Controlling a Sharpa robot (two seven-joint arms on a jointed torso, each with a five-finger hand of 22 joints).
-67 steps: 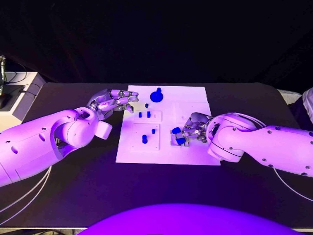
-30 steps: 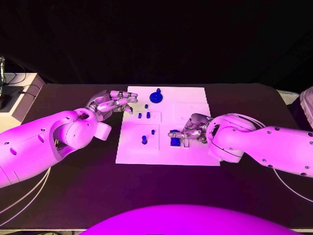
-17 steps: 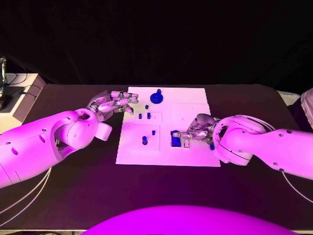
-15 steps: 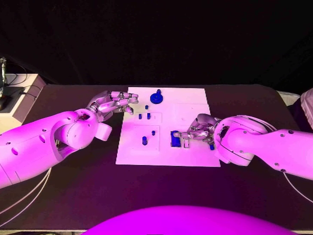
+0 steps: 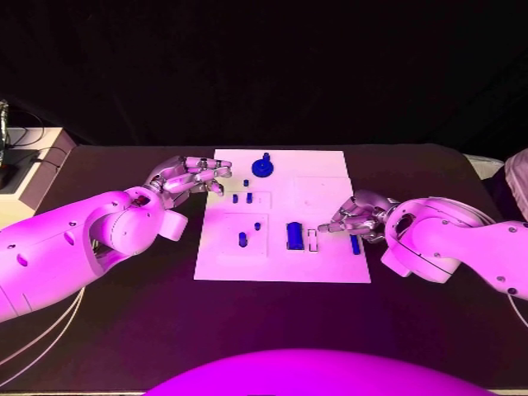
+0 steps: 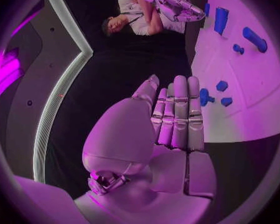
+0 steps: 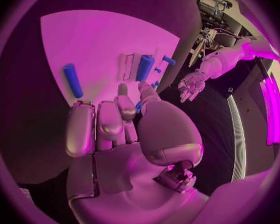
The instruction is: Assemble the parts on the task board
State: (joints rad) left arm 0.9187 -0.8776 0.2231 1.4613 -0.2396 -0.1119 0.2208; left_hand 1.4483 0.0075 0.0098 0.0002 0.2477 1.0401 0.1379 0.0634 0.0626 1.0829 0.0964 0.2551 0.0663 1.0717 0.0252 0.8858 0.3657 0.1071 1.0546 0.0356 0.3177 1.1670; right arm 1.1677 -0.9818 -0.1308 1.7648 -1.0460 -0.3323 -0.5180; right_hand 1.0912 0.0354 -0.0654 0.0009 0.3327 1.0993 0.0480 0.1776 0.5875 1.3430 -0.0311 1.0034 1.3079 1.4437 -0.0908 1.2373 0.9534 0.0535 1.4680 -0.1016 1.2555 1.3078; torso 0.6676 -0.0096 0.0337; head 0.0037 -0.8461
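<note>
Both hands empty: left hand (image 5: 190, 176) fingers apart, right hand (image 5: 357, 216) curled by task board (image 5: 323, 177).

No lettering, label, brand mark or number can be read anywhere here. The task board (image 5: 323, 177) shows a plain white face with nothing printed on it that I can make out, though fine print might be lost at this range. The blue parts (image 5: 294, 235) carry no marks either, and the white arms are bare of writing.
</note>
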